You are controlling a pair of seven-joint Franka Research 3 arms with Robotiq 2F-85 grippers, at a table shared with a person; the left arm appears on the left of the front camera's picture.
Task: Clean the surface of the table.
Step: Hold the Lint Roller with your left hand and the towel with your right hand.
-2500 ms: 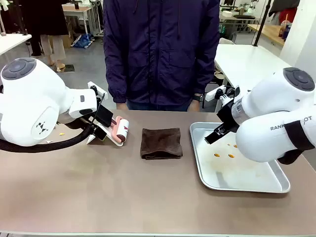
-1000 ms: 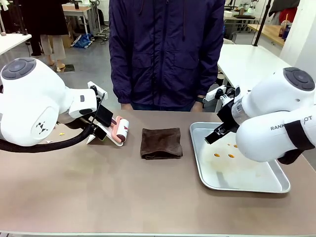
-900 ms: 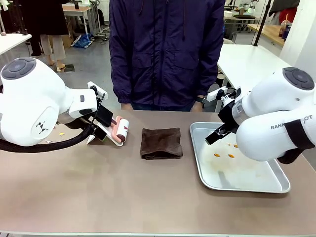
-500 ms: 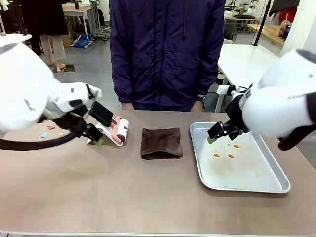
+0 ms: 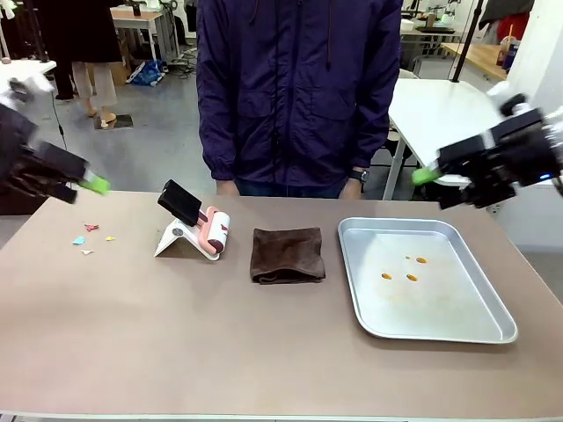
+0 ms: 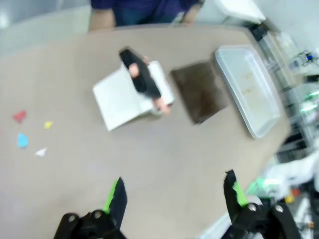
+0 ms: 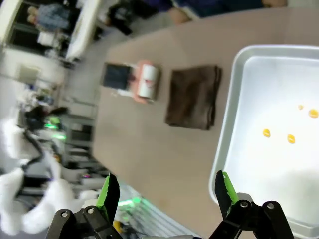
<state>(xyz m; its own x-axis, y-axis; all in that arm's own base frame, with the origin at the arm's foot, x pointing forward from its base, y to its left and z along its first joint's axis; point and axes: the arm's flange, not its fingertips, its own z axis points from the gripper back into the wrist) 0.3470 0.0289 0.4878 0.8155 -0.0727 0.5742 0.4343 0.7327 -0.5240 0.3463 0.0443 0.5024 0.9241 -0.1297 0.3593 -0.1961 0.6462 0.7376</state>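
The brownish table (image 5: 220, 343) carries small coloured paper scraps (image 5: 89, 236) at its far left. Those scraps (image 6: 29, 131) also lie under my left gripper (image 6: 174, 195), which is open and empty, high above the table (image 6: 84, 169). In the front view, my left gripper (image 5: 88, 183) hovers at the left edge, blurred. My right gripper (image 5: 428, 176) hangs high at the right, beyond the tray's far corner. Its wrist view shows my right gripper (image 7: 167, 191) open and empty, above the table (image 7: 134, 144).
A lint roller (image 5: 198, 224) on a white stand sits left of a folded brown cloth (image 5: 288, 255). A silver tray (image 5: 493, 330) at the right holds three orange bits (image 5: 407, 269). A person in a dark jacket (image 5: 299, 88) stands at the far edge.
Both arms have swung up and outward from the table's middle. The left gripper left the lint roller for the far left; the right gripper rose from the tray to the upper right.
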